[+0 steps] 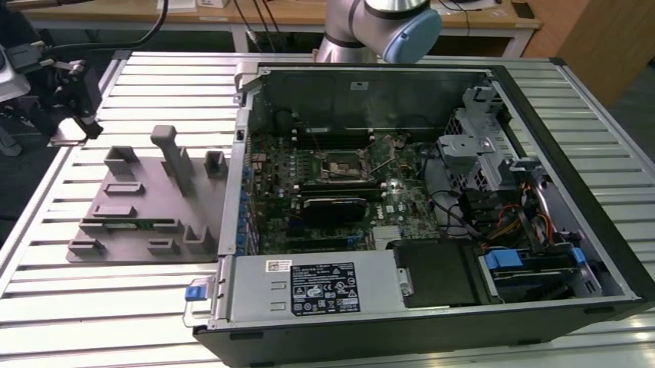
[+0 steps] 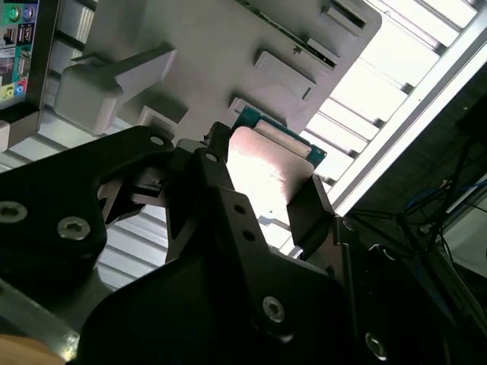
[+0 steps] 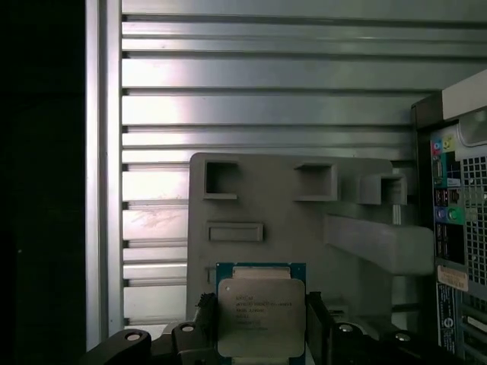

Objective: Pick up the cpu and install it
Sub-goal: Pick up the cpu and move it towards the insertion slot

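The cpu (image 3: 261, 315), a flat square chip with a silvery top and a green rim, sits between the black fingers (image 3: 204, 312) of my gripper (image 3: 261, 328), which is shut on its two opposite edges. In the second wrist view the cpu (image 2: 266, 171) hangs clear above the grey holder tray (image 2: 228, 46), held by the gripper (image 2: 266, 194). The exterior view puts the black gripper assembly (image 1: 74, 115) over the table at the exterior view's left, beyond the holder tray (image 1: 143, 207). The metal-framed socket (image 1: 341, 163) lies on the motherboard inside the open computer case (image 1: 573, 230).
The grey tray carries several raised blocks and one tall post (image 1: 169, 153). The case stands on a slatted metal table (image 1: 103, 307), whose edge (image 3: 91, 190) drops off into dark. A power supply (image 1: 307, 287), drive cages and cables crowd the case around the motherboard.
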Controlling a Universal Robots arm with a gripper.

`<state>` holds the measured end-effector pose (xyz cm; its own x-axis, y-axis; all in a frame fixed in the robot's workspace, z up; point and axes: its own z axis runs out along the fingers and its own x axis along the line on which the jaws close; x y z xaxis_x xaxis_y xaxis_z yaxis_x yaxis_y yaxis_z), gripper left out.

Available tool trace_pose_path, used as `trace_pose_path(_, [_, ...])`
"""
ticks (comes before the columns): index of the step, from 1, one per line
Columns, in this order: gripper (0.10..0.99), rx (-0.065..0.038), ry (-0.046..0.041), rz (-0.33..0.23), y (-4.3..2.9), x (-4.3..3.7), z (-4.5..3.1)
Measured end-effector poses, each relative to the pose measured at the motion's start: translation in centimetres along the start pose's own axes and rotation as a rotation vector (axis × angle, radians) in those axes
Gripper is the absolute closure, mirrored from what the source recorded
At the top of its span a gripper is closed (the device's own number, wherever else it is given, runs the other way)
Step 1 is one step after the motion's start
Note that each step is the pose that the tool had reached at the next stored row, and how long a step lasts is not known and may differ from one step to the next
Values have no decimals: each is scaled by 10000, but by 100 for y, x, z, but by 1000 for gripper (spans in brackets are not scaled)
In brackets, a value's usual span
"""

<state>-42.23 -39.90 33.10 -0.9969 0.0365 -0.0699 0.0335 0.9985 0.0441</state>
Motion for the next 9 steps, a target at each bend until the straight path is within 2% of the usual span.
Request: trace_pose_path(9, [541,2,-48,-2,9,-13,-192])
